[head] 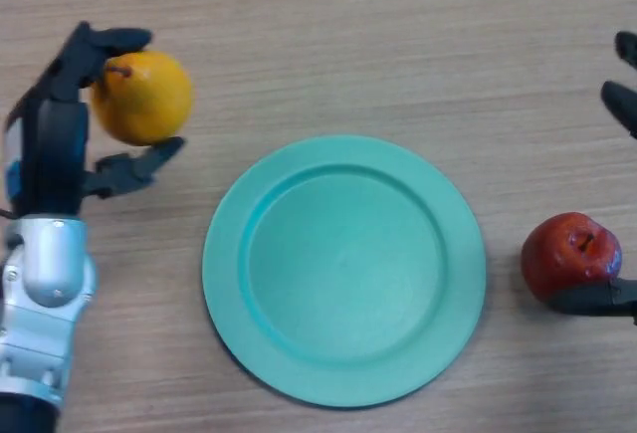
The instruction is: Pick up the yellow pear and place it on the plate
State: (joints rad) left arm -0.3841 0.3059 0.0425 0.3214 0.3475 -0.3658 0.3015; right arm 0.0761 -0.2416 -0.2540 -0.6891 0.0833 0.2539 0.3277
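L hand (60, 124) is clamped on the yellow pear (142, 96), far-left of the teal plate (343, 269), plate bare. R hand (622, 105) at right edge w/ fingers spread apart, red apple (570, 255) between them, nothing gripped.

My left hand (60, 124) curls around the pear (144, 97); my right hand (622, 95) shows only fingertips at the edge.

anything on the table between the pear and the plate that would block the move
Nothing visible does. The yellow pear is held in the left robot hand, and bare table lies between it and the empty teal plate. The red apple sits to the right of the plate.
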